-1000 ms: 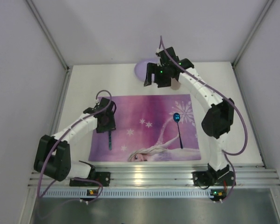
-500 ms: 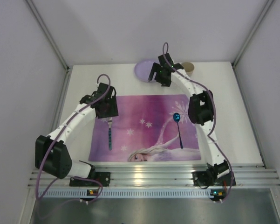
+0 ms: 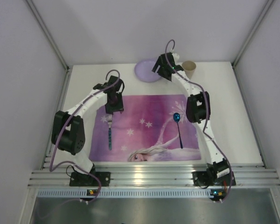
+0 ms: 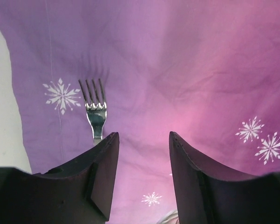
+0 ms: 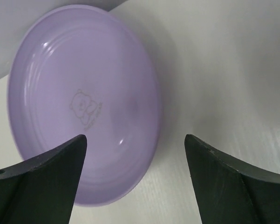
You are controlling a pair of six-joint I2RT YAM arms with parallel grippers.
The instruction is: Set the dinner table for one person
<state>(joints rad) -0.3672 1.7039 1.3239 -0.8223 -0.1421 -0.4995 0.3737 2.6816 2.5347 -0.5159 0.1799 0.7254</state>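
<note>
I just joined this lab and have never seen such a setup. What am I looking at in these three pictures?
Two white robot arms are bolted at the near edge of a white table. The overhead picture comes from a fixed camera above and behind them. The other two come from cameras on the wrists, so the dark shapes at the bottom are each gripper's own fingers. On the table lies a purple princess placemat, with a fork on its left and a spoon on its right. Beyond it stand a lilac plate and a tan cup. The left gripper hovers open beside the fork; the right gripper hovers open over the plate's rim. Neither holds anything.
</note>
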